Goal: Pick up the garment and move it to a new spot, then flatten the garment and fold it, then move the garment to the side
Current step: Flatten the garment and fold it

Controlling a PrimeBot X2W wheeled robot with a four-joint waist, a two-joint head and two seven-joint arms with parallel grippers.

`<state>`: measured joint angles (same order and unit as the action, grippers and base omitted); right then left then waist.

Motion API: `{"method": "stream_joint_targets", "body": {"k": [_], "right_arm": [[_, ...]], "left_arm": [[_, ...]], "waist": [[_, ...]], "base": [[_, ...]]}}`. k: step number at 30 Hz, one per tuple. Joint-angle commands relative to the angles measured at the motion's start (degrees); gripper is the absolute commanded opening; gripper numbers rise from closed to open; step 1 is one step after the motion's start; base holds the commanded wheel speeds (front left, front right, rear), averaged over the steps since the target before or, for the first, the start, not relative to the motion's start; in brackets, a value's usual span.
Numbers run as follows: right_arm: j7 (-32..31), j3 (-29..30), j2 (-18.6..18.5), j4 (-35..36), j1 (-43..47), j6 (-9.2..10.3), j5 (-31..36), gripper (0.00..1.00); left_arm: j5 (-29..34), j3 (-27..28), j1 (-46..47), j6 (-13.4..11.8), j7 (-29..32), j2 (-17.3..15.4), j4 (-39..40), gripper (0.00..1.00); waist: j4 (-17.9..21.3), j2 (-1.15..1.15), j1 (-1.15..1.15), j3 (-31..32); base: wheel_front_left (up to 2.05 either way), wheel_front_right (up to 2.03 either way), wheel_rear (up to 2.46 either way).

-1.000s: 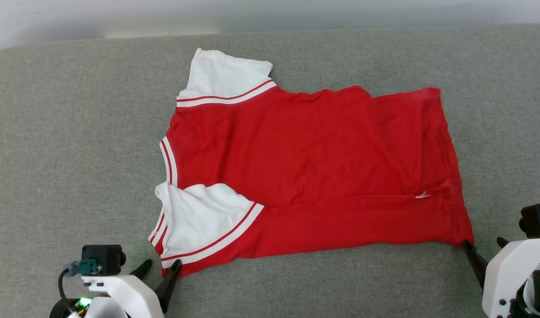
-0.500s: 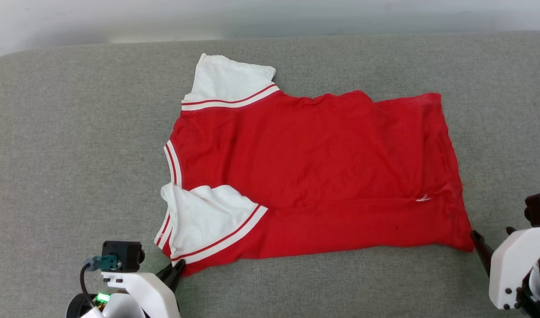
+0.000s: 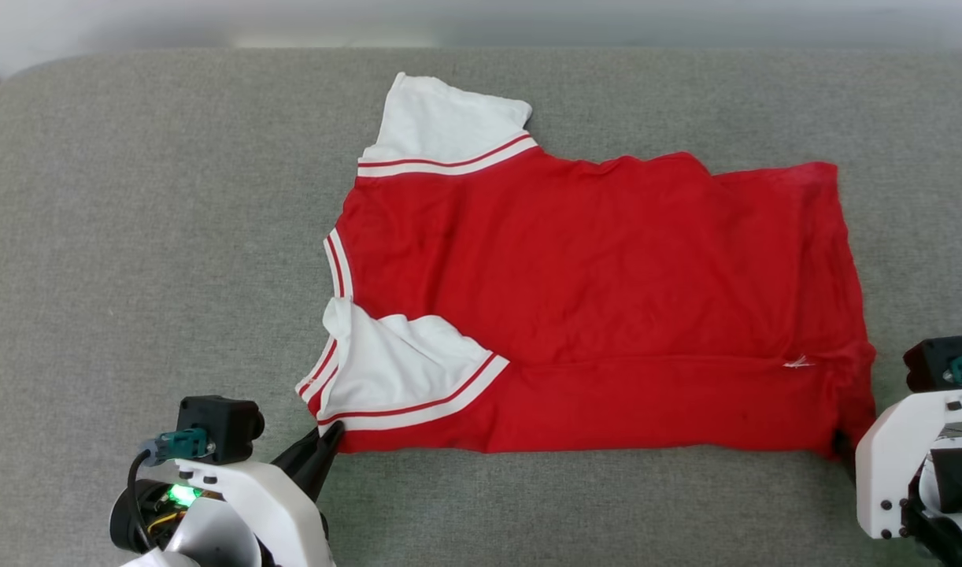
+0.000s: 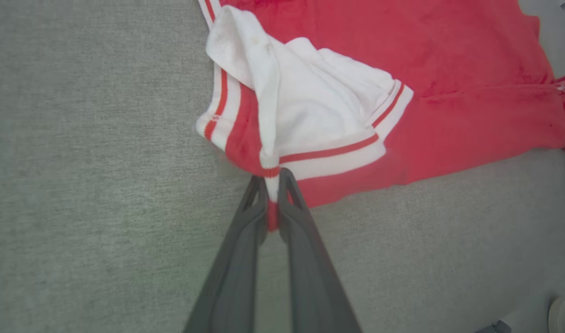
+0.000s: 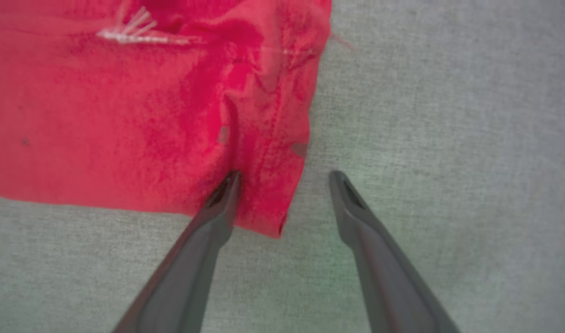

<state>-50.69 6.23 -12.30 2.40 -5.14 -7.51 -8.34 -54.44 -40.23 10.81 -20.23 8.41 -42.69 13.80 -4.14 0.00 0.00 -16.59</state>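
Garment (image 3: 591,299) lies spread on grey fabric worktop (image 3: 135,236), neckline twd robot's left, hem twd robot's right. All spots below are given vs the garment.

Far sleeve (image 3: 449,118) sticks out flat past the red body. Near sleeve (image 3: 402,362) is folded in over the body, a bit rumpled. Garment's robot-side long edge looks doubled over, w/ a crease along it. Small white thread tuft (image 3: 798,363) sits nr the hem end of that crease.

Left end effector (image 4: 273,178) is at garment's near-sleeve corner. Fingers are closed tight, w/ a strip of red/white trim pinched btwn them.

Right end effector (image 5: 287,175) is at garment's robot-side hem corner, jaws wide apart, gripping nothing. One fingertip (image 5: 231,180) is on red cloth just inside the corner. Other fingertip (image 5: 340,178) is on bare worktop just beside the hem edge, corner cloth btwn the two.
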Motion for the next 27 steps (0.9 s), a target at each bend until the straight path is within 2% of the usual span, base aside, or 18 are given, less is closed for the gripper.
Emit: {"method": "stream_joint_targets", "body": {"k": [1, 9, 10, 11, 12, 18, 27], "right_arm": [[-0.16, -0.35, 0.30, -1.40, -0.25, 0.04, -0.05, 1.00], [0.44, -1.58, 1.07, -8.02, -0.47, 0.03, 0.52, 1.00], [0.36, -1.71, 1.14, -8.85, -0.56, 0.03, 0.28, 0.42], [0.25, -2.03, 1.10, -9.51, -0.75, 0.03, -0.05, 0.12], [0.27, -2.36, 0.89, -9.98, -0.76, 0.03, -0.31, 0.00], [1.41, -1.22, -1.04, -9.82, -0.75, 0.04, -1.47, 0.00], [1.41, -1.17, -4.58, -3.09, 1.55, 0.05, -4.71, 0.00]], "left_arm": [[0.45, 0.03, 0.58, -0.25, 0.09, -0.04, 0.45, 0.00], [0.50, -0.19, 0.81, -0.07, 0.76, -0.80, 1.48, 0.00], [0.25, -0.15, 0.81, 0.01, 0.78, -0.69, 1.34, 0.00], [0.01, -0.10, 0.82, 0.06, 0.84, -0.60, 1.22, 0.00], [-0.09, -0.11, 0.76, 0.10, 0.96, -0.63, 1.05, 0.00], [-0.81, -0.45, -0.67, 0.34, 1.32, -0.94, -0.26, 0.00], [-2.24, -1.22, -4.87, -0.07, 1.54, -2.36, -1.34, 0.00]], "waist": [[-0.52, 0.00, 0.00, -0.61], [-1.65, 0.00, 0.00, -2.33], [-1.72, 0.00, 0.00, -2.36], [-1.77, 0.00, 0.00, -2.35], [-1.79, 0.00, 0.00, -2.27], [-1.25, 0.00, 0.00, 0.04], [0.61, 0.00, 0.00, 4.87]], "base": [[0.00, 0.00, 0.00], [0.00, 0.00, 0.00], [0.00, 0.00, 0.00], [0.00, 0.00, 0.00], [0.00, 0.00, 0.00], [0.00, 0.00, 0.00], [0.00, 0.00, 0.00]]}}
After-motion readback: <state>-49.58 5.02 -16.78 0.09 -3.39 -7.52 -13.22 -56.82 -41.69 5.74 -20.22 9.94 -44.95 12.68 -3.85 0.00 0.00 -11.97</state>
